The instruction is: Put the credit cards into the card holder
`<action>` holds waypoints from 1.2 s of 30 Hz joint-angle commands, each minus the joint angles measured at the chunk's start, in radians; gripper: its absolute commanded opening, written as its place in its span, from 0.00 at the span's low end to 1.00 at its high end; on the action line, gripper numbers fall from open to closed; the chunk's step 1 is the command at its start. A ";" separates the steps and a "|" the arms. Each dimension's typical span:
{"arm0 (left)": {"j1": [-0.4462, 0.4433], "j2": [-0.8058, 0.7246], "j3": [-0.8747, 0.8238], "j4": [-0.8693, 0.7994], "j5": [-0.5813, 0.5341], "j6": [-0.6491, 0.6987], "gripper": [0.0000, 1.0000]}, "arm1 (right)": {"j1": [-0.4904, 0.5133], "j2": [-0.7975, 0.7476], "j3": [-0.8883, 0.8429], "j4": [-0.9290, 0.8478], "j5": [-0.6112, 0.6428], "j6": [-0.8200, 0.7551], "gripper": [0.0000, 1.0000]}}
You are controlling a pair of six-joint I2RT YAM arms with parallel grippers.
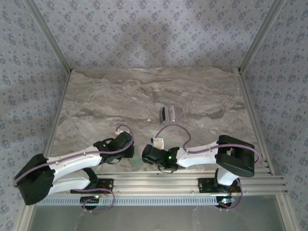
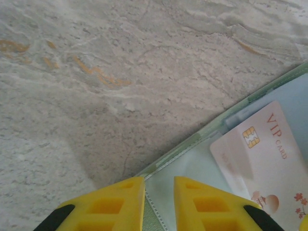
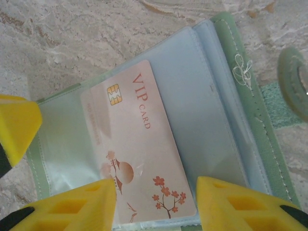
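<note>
The sage-green card holder (image 3: 267, 144) lies open on the marble, its clear sleeves facing up. A pink credit card marked VIP (image 3: 139, 144) lies slanted on its left panel, its left edge hazy under a sleeve. My right gripper (image 3: 156, 208) is open, its yellow fingers on either side of the card's near end. My left gripper (image 2: 159, 204) hangs over the holder's edge (image 2: 192, 142) with a narrow gap between the jaws and nothing clamped. One of its fingers (image 3: 14, 125) shows beside the holder's left edge. Silvery credit cards (image 1: 167, 114) sit at mid-table.
Both grippers (image 1: 132, 149) (image 1: 146, 155) meet near the table's front edge, over the holder. A small white piece (image 1: 158, 143) lies just behind the right gripper. A rounded green tab (image 3: 293, 86) lies past the holder's right border. Bare marble (image 1: 120, 91) stretches to the patterned walls.
</note>
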 commanded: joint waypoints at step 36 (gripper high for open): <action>0.021 0.180 0.037 0.102 0.014 0.062 0.23 | -0.153 0.079 0.120 -0.094 -0.192 -0.342 0.33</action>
